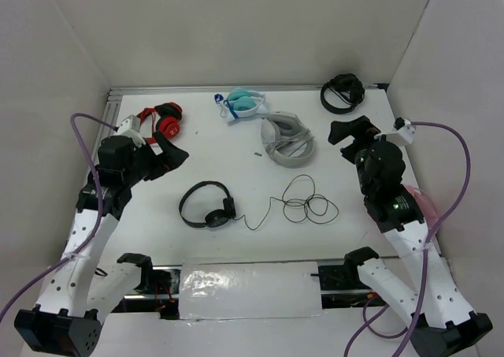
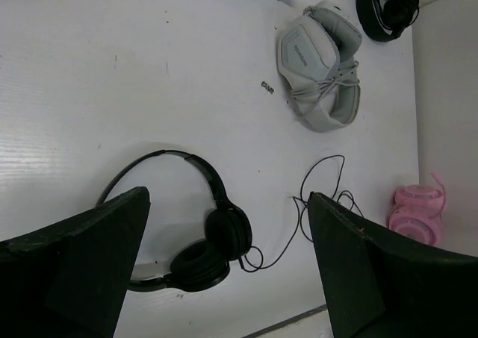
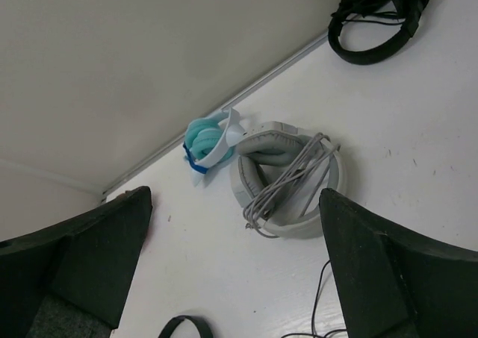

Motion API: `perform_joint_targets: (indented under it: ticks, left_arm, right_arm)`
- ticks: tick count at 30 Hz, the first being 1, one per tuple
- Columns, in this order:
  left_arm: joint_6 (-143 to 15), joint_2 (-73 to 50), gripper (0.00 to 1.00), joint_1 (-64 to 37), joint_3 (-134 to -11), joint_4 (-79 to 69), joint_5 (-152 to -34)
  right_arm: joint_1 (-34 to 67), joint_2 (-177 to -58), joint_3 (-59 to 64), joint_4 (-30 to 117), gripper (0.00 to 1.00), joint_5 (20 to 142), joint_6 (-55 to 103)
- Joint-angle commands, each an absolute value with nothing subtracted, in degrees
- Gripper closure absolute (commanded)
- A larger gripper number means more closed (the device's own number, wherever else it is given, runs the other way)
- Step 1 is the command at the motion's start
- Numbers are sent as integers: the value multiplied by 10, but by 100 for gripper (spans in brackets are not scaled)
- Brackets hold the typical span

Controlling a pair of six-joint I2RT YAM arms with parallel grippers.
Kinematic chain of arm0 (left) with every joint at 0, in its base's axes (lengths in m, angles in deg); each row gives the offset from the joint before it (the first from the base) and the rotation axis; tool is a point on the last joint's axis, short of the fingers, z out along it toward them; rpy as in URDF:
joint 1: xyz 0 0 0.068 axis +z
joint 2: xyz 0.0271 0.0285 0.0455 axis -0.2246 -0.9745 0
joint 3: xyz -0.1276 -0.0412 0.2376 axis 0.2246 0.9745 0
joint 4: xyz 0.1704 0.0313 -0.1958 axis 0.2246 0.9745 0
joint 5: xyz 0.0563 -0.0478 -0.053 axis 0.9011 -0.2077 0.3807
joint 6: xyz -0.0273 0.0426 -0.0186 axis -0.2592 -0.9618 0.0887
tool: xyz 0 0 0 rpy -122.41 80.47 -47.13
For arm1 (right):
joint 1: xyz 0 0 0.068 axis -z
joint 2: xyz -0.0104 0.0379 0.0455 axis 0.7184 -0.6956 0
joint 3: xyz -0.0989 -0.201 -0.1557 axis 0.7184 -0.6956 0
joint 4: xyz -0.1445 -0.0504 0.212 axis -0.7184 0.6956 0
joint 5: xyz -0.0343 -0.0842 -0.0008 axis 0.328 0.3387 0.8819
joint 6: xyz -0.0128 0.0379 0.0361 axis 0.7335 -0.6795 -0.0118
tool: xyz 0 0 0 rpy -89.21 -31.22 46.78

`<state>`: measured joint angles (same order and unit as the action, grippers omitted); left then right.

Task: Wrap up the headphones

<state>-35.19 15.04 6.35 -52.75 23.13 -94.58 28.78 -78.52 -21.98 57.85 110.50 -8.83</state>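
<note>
Slim black headphones (image 1: 206, 206) centre, thin cable (image 1: 303, 201) loose rightward; print on bulky grey headset (image 2: 317, 62) unreadable; left gripper (image 2: 228, 196) and right gripper (image 3: 235, 195) wide open, empty.

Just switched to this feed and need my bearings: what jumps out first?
The black headphones lie unwrapped near the front middle of the table, and their thin cable trails right into loose loops. Behind them sit a red pair, a teal pair, a grey headset with its cord wound on, and a black bundle in the far right corner.
</note>
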Motion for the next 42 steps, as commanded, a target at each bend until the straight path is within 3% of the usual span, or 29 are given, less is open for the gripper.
perform_joint_targets:
  ticks: [1,11,14,30,33,35,36,37,38,39,42]
  left_arm:
    - [-367,155,1,62,-529,236,-974]
    - [-262,56,1,62,-445,300,-921]
    - [-259,8,1,62,-414,278,-955]
    - [-172,-169,3,17,-430,334,-847]
    - [-172,-210,16,14,-445,326,-848]
    - [-185,-234,37,7,-451,310,-848]
    - [-185,-241,52,4,-453,298,-848]
    - [-183,-255,88,1,-457,296,-848]
    - [-181,-262,96,1,-460,298,-848]
    - [-179,-269,100,-3,-473,300,-848]
    - [-166,-287,100,-17,-514,329,-801]
  right_arm:
    - [292,-776,-229,550,0,1076,-76]
    - [290,-799,-256,527,0,1017,-23]
    - [288,-811,-253,534,0,1022,-20]
    - [287,-825,-262,522,0,1003,8]
    - [288,-823,-262,526,0,1005,7]
    - [288,-817,-266,524,0,999,12]
    - [287,-816,-269,521,0,989,18]
    - [287,-810,-274,514,0,981,23]
    - [287,-807,-274,512,0,974,26]
    - [288,-805,-277,510,0,959,33]
    - [285,-799,-283,497,0,917,59]
